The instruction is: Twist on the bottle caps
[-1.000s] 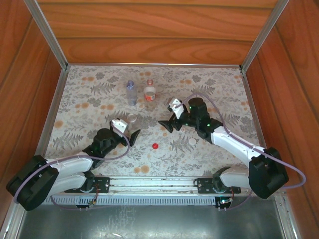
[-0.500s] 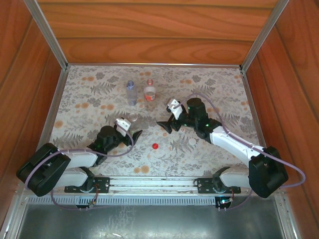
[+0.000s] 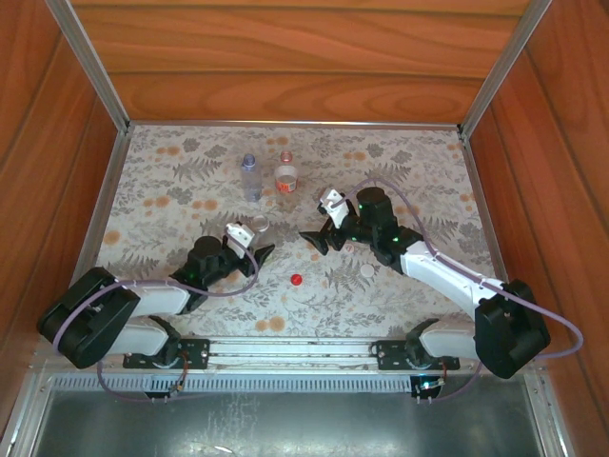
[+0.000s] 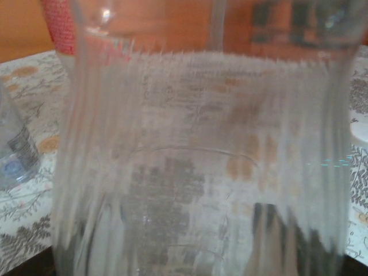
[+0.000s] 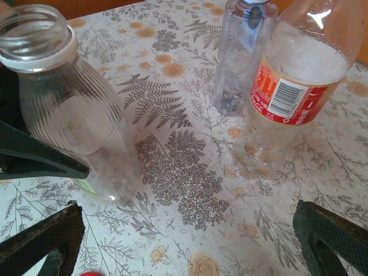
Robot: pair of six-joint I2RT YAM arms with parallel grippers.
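On the flowered table [image 3: 428, 171], from the top camera, the bluish bottle [image 3: 249, 176] and the red-labelled bottle [image 3: 285, 176] stand side by side toward the far edge. The ribbed bottle [image 3: 257, 226] stands nearer, uncapped. The left gripper [image 3: 253, 248] reaches up to its near side. The right gripper [image 3: 319, 240] hangs just to the right of it, apart from every bottle. The red cap [image 3: 297, 279] lies on the table between the two arms, and the white cap [image 3: 367, 270] lies beside the right forearm.

From the left wrist, the ribbed bottle [image 4: 195, 172] stands so close that its clear, grooved wall is blurred. The bluish bottle [image 4: 14, 152] shows at the left edge and a bit of the red-labelled bottle [image 4: 57, 23] at the upper left. Whether this pincer presses on the bottle cannot be told.

From the right wrist, the ribbed bottle [image 5: 69, 115] stands upright with its neck open, and one black finger [image 5: 40, 158] of the left gripper lies against its side. The bluish bottle [image 5: 238, 52] and the red-labelled bottle [image 5: 293, 92] stand behind, with a gap between them. The right gripper [image 5: 184, 244] is spread wide over bare table, holding nothing.
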